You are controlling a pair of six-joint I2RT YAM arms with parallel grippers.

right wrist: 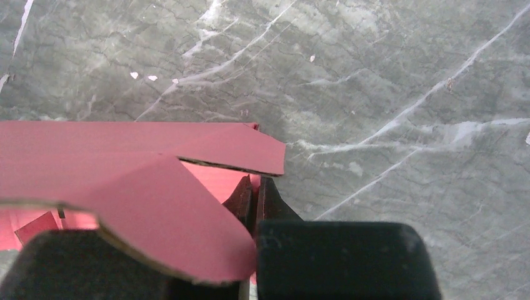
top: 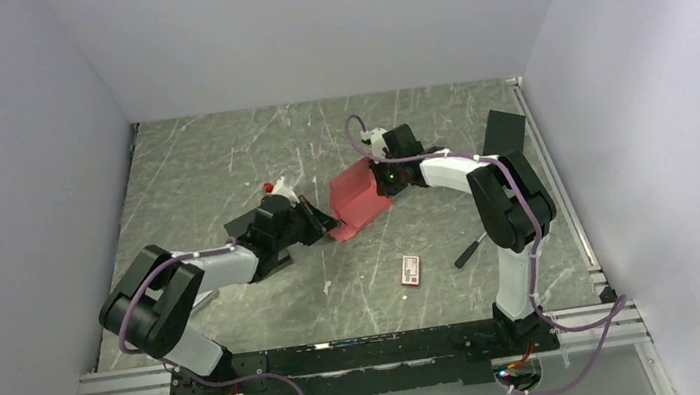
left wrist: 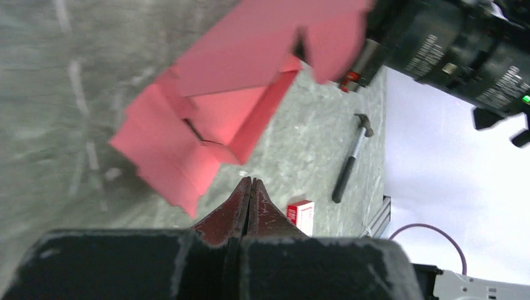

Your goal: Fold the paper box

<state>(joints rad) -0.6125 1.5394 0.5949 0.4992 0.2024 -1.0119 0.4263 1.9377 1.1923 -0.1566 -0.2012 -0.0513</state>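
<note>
Paper box (top: 358,199) sits mid-tabletop (top: 211,164), half formed and tilted up between the arms. Right hand (right wrist: 253,195) is clenched on a thin side panel, seemingly to keep the sheet raised so the flaps can be worked. Left hand (left wrist: 250,187) is clenched empty, tips just beside the box's lower edge, likely as a pusher. Box interior is open, nothing inside.

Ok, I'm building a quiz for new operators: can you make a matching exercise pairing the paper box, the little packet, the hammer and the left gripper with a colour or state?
Things:
1 paper box
2 packet
3 hammer
4 left gripper

States:
A shut, holding nothing
B black handle, lying on the table
C red-pink, pinched by the right gripper
D red and white, printed

Pairs: 1-C, 2-D, 3-B, 4-A
</note>
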